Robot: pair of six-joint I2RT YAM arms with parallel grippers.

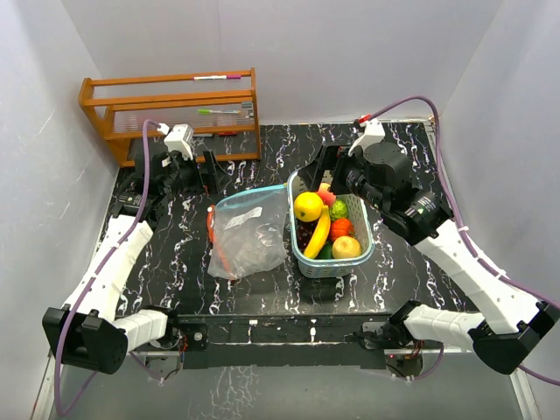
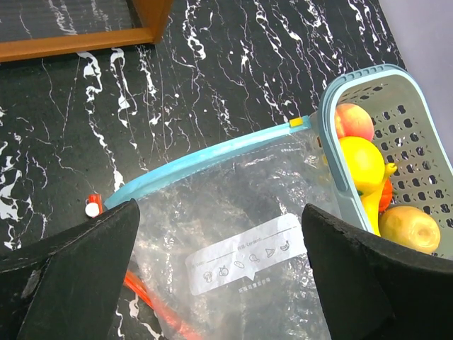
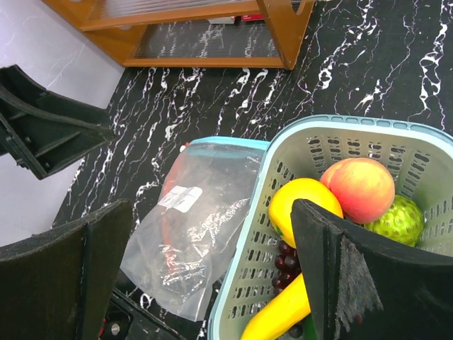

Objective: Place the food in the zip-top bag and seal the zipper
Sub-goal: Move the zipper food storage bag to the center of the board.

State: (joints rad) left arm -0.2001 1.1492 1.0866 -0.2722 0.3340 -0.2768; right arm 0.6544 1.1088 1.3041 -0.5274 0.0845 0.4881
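The clear zip-top bag (image 1: pixel 249 232) lies flat mid-table, its teal zipper strip (image 2: pixel 212 152) at the far end and touching the pale teal basket (image 1: pixel 367 249) on its right. The food fills the basket: a yellow round fruit (image 1: pixel 308 206), banana (image 1: pixel 318 234), grapes (image 3: pixel 287 258), bumpy green fruit (image 1: pixel 339 210), orange-red fruit (image 1: pixel 341 228) and a peach-coloured fruit (image 3: pixel 357 188). My left gripper (image 2: pixel 221 234) hovers open above the bag's far end, holding nothing. Open and empty too, my right gripper (image 3: pixel 212 219) hangs over the basket's far left rim.
A wooden rack (image 1: pixel 171 109) holding markers stands at the back left, just behind the left gripper. White walls close in the table on three sides. An orange strip lies partly under the bag's left side.
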